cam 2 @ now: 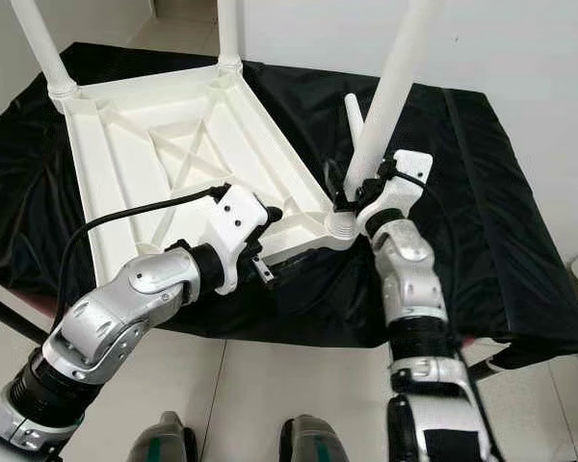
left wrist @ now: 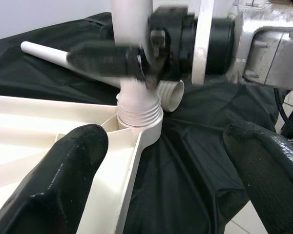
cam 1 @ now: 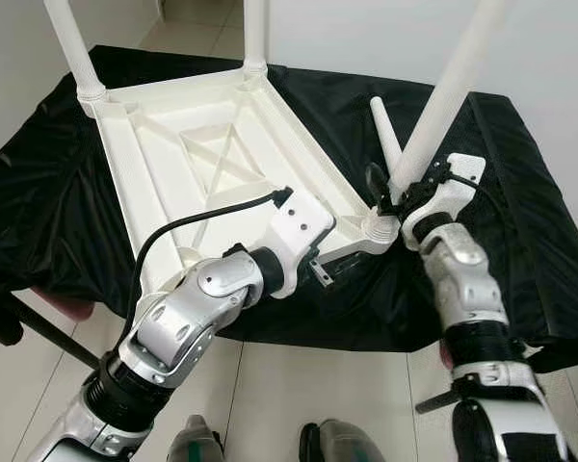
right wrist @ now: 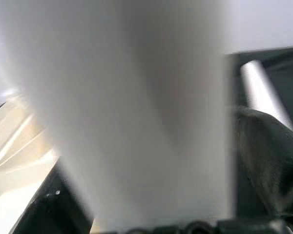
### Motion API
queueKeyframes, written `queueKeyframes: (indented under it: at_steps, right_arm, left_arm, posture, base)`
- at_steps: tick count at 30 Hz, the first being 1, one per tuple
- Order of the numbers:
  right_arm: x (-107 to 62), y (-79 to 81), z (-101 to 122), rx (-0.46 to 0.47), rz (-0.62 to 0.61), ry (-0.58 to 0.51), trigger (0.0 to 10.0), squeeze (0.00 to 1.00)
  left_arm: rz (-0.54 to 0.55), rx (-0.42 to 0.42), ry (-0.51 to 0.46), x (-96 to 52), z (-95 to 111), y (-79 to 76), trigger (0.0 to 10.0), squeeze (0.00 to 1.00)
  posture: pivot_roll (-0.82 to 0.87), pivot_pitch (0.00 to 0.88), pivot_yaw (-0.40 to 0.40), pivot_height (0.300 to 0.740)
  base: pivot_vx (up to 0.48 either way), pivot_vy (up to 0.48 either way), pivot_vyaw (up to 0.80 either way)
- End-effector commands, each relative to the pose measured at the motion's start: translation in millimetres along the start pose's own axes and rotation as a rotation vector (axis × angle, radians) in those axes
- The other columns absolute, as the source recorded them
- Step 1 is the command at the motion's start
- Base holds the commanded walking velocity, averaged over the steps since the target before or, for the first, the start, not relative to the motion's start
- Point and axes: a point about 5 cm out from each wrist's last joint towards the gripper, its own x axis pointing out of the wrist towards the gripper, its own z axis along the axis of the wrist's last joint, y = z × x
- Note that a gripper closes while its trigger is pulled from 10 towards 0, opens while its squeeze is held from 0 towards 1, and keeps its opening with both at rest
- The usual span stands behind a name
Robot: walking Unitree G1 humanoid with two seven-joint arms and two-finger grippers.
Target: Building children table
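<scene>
— What is the tabletop made of, and how does it lie?

— The white tabletop (cam 1: 212, 164) is smooth moulded plastic, flipped underside up on a glossy black cloth (cam 1: 520, 221) in the middle of the frame. Raised ribs cross in an X inside its frame, and round threaded sockets sit at the corners. Its long axis runs from the upper left toward the lower right.

— And the legs?

— Two round tapering legs stand in the far corners, at the upper left (cam 1: 72, 43) and upper centre (cam 1: 255, 34). A third leg (cam 1: 453, 87) rises from the near right corner socket (cam 1: 380, 229), leaning toward the upper right. A fourth leg (cam 1: 385, 130) lies loose on the cloth just behind it, pointing up-frame.

— The grippers?

— The right gripper (cam 1: 390, 188) is open around the third leg just above the socket. The left gripper (left wrist: 161, 165) is spread wide at the tabletop's near edge, one black rubbery finger (left wrist: 63, 180) over the rim, holding nothing.

— Any writing?

— None that I can read.
</scene>
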Motion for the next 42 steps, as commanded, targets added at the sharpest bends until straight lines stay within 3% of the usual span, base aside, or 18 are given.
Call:
queueKeyframes:
  at_steps: [1,6,15,16,18,19,22,30,31,32,33,42]
  right_arm:
    - [0.0,0.8,-5.8,0.017,0.043,0.038,10.0,0.0]
    - [-1.7,-4.0,-20.2,-0.051,0.176,0.129,10.0,0.0]
    - [-1.3,-17.4,-25.0,-0.02,0.175,0.146,10.0,0.0]
    - [-1.8,-18.6,-24.9,-0.009,0.188,0.137,9.4,0.0]
    - [-1.8,-18.6,-24.9,-0.009,0.188,0.137,9.4,0.0]
    - [-1.7,-20.8,-24.4,0.0,0.186,0.122,0.2,0.0]
    - [-1.2,-22.5,-23.6,0.009,0.184,0.106,0.0,0.0]
    - [-2.0,-22.7,-23.1,0.005,0.19,0.085,0.0,0.0]
    - [-2.3,-22.9,-23.9,0.006,0.185,0.088,2.9,0.0]
    - [-2.4,-23.0,-24.5,0.008,0.181,0.09,2.9,0.0]
    - [-2.5,-22.9,-25.1,0.007,0.171,0.093,10.0,0.0]
    - [-0.6,-13.5,-30.8,0.015,0.079,0.106,10.0,0.0]
  left_arm:
    - [-0.066,0.005,0.008,1.3,-1.4,-4.3,10.0,0.0]
    - [-0.065,0.007,0.004,2.0,-0.5,-3.6,10.0,0.0]
    - [-0.062,0.009,0.007,1.1,-0.3,-2.5,10.0,0.0]
    - [-0.064,0.011,0.008,0.8,-0.3,-2.4,10.0,0.0]
    - [-0.064,0.011,0.008,0.8,-0.3,-2.4,10.0,0.0]
    - [-0.065,0.012,0.008,0.7,-0.2,-2.4,10.0,0.0]
    - [-0.067,0.013,0.008,0.7,0.0,-2.4,10.0,0.0]
    - [-0.072,0.01,0.009,1.1,-0.2,-3.2,10.0,0.0]
    - [-0.073,0.008,0.009,1.3,-0.2,-3.2,10.0,0.0]
    - [-0.074,0.007,0.009,1.4,-0.3,-3.3,10.0,0.0]
    - [-0.074,0.006,0.009,1.5,-0.4,-3.4,10.0,0.0]
    - [-0.074,-0.002,0.009,1.7,-1.1,-4.4,10.0,0.0]
  posture:
    - [-0.05,0.024,-0.03,0.74]
    - [-0.05,0.021,-0.029,0.74]
    - [-0.04,0.02,-0.024,0.74]
    - [-0.04,0.018,-0.022,0.74]
    - [-0.04,0.018,-0.022,0.74]
    - [-0.04,0.016,-0.019,0.74]
    - [-0.04,0.015,-0.017,0.74]
    - [-0.04,0.01,-0.016,0.74]
    - [-0.05,0.009,-0.017,0.74]
    - [-0.05,0.009,-0.017,0.74]
    - [-0.05,0.007,-0.019,0.74]
    - [-0.05,0.009,-0.021,0.74]
  base:
    - [0.0,0.0,0.0]
    - [0.0,0.0,0.0]
    - [0.0,0.0,0.0]
    - [0.0,0.0,0.0]
    - [0.0,0.0,0.0]
    - [0.0,0.0,0.0]
    - [0.0,0.0,0.0]
    - [0.0,0.0,0.0]
    - [0.0,0.0,0.0]
    - [0.0,0.0,0.0]
    - [0.0,0.0,0.0]
    - [0.0,0.0,0.0]
